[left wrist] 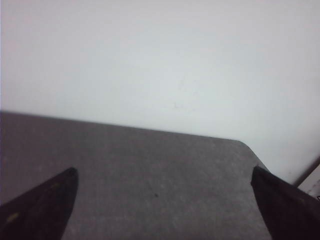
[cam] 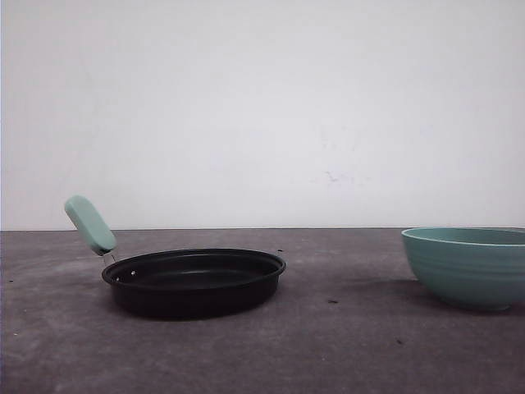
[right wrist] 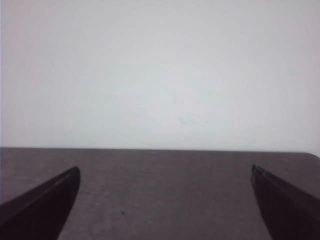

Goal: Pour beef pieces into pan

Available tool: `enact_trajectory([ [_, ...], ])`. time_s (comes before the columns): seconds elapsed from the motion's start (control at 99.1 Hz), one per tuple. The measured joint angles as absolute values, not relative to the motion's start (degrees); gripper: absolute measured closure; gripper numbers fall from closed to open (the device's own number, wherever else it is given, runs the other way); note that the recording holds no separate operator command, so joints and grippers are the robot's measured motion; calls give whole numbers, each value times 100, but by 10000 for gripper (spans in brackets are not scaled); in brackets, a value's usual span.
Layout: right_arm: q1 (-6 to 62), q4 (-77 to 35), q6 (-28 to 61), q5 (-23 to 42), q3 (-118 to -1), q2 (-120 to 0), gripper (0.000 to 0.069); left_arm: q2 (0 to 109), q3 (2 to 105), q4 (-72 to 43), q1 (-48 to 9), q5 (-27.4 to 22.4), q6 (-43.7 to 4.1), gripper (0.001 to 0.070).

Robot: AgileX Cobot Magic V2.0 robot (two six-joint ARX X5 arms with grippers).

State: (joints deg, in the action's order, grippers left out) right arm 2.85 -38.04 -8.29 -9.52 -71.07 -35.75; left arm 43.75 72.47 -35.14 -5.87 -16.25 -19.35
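Both end effectors stand wide open with nothing between their fingers: the left end effector and the right end effector each hang over bare grey worktop. On the left sits the pan, handle pointing far-left; the teal bowl stands right, its contents hidden, possibly the beef

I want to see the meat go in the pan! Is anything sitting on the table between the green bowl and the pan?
Nothing visible. The grey table between the bowl and the pan holds only a few tiny dark specks. The bowl's inside is hidden from the front view, so I can't see the beef.
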Motion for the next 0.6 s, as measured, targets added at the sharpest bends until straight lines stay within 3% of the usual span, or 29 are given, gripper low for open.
enact_trajectory([
  [0.161, 414, -4235, -725, -685, -7109, -3754, 8, 4427, 6884, -3439, -591, -1625, -2108, 30],
  [0.323, 491, -4547, -716, -561, -7109, -3997, 8, 4593, 5557, -2919, -591, -1697, -2585, 30],
  [0.595, 563, -4565, -687, -554, -7109, -4051, 8, 4971, 2788, -460, -591, -2152, -4440, 30],
])
